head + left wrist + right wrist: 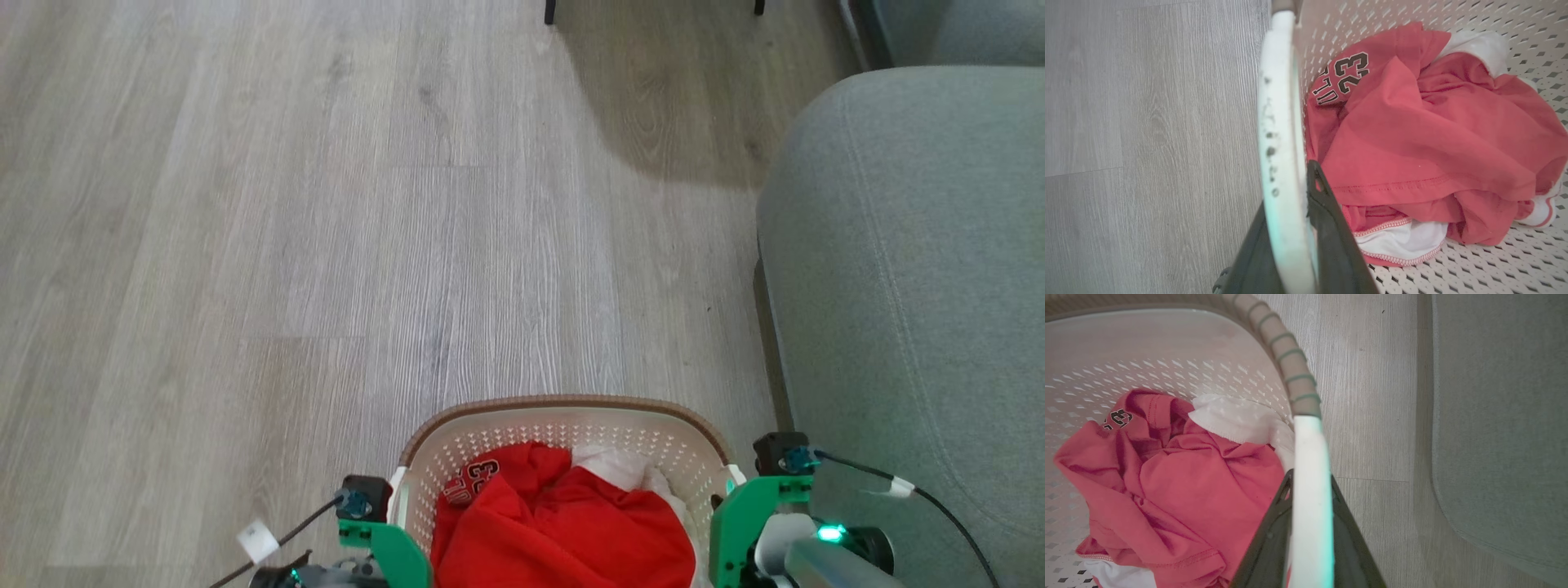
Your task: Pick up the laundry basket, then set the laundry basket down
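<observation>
The laundry basket [563, 429], cream-white and perforated with a brown woven-look rim, sits at the bottom middle of the head view with red and white clothes in it. My left gripper [1290, 192] is shut on the basket's white left handle [1280, 122], one dark finger on each side of it. My right gripper [1310, 477] is shut on the white right handle [1310, 457] the same way. In the head view the green wrist mounts flank the basket at left [384, 535] and right [751, 506]. I cannot tell whether the basket rests on the floor or hangs above it.
Grey wood-look floor [326, 245] stretches ahead and to the left. A grey upholstered sofa or armchair [914, 269] stands close on the right, beside the right arm. Dark furniture legs [550, 11] show at the top edge.
</observation>
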Available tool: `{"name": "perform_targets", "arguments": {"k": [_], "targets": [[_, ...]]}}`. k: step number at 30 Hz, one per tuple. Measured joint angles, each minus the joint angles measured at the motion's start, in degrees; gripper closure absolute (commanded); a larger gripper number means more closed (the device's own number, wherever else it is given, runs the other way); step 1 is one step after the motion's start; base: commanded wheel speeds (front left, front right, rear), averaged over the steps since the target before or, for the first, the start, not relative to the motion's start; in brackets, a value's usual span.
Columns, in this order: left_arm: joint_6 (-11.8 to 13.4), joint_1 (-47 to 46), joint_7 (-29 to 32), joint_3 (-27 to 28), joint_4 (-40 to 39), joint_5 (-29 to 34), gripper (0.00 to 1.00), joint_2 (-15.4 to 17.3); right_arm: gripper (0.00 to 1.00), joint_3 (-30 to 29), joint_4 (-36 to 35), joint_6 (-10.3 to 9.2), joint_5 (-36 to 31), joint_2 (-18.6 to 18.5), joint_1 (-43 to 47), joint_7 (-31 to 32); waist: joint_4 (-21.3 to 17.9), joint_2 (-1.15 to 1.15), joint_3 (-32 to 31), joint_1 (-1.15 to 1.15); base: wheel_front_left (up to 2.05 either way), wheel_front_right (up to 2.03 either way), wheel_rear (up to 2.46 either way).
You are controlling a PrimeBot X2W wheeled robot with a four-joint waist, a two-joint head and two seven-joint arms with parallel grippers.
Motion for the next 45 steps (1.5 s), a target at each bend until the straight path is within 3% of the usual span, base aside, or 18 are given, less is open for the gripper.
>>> {"name": "perform_targets", "arguments": {"k": [26, 45], "targets": [[1.0, 0.0, 0.9, -3.4, -0.4, -2.7, 1.00, 0.1, 1.00, 7.5, 2.0, 0.00, 7.8, 0.0, -0.1, -1.4, 0.2, 0.00, -0.8, 0.01, 0.00, 0.00, 0.00], [1.0, -0.9, 0.1, -5.1, 0.2, -4.0, 1.00, 0.1, 1.00, 11.3, 3.1, 0.00, 10.9, 0.0, -2.8, -2.8, -0.3, 0.00, 2.0, 0.01, 0.00, 0.00, 0.00]]}}
